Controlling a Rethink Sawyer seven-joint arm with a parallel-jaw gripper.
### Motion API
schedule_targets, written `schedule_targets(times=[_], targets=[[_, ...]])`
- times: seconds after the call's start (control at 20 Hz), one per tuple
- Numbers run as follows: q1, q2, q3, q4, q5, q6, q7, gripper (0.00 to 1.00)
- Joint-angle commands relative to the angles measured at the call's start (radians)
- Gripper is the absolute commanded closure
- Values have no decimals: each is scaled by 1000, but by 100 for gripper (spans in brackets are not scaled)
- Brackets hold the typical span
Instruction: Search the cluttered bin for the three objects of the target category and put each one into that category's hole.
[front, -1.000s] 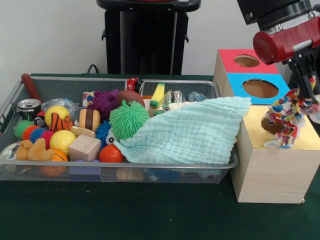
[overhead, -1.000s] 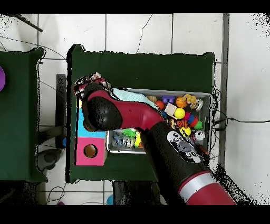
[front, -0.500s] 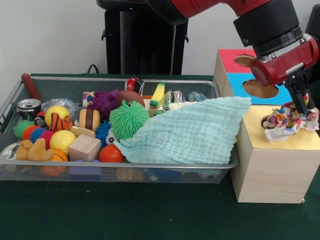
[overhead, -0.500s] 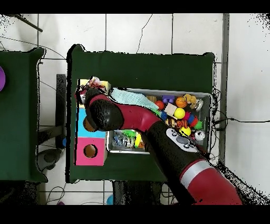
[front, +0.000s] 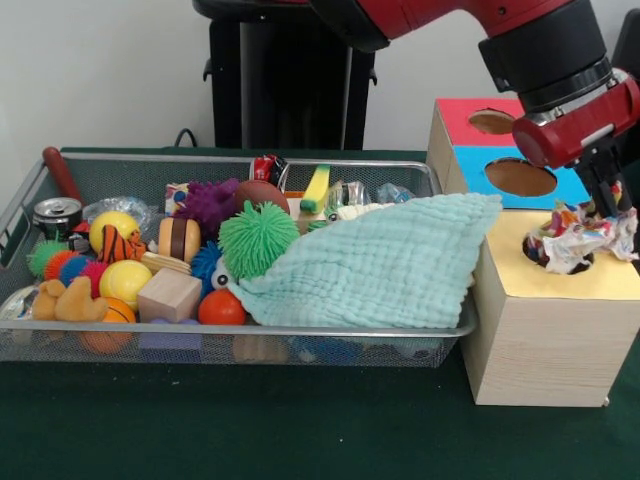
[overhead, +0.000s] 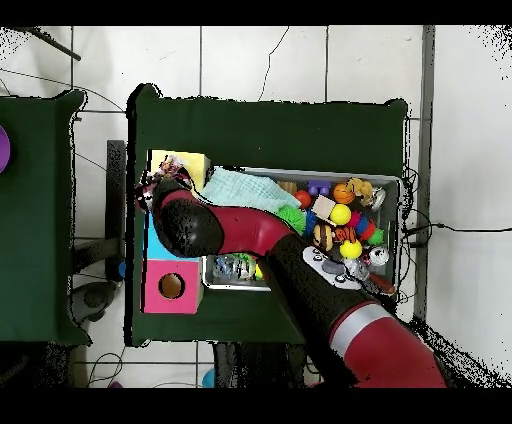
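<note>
The red and black robot arm has lowered its fingers (front: 612, 205), still pinching the crumpled multicoloured rag toy (front: 578, 235), onto the hole in the yellow top of the wooden sorting box (front: 545, 335), so release looks close.

Colourful rag toy (front: 578, 238), crumpled, many small bright patches on white, sat bunched in hole of yellow panel (front: 560, 282), partly poking up above it. Wooden box (front: 540, 345) stood just beside wire bin (front: 230, 345), at bin's short end. Box top had three panels in row: yellow nearest front edge, blue panel (front: 478, 168) in middle, red panel (front: 455, 118) at back edge. Each had round hole; blue hole and red hole open, nothing in them. Bin crammed with balls, blocks, spiky toys. Mint green cloth (front: 380, 265) spread over bin's end nearest box, one corner touching box top.
</note>
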Motion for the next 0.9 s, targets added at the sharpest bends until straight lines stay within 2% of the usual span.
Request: schedule_targets(times=[0.05,0.25,0.5,0.7,0.9], targets=[[51,-59,-115,-8,-49,55,132,100],[97,-90,-191,-32,-55,69,116,100],[119,-102,-264,-61,-84,94,82,100],[53,-86,-226,-43,-114,147,41,100],[6,-66,-209,-45,-158,148,13,100]])
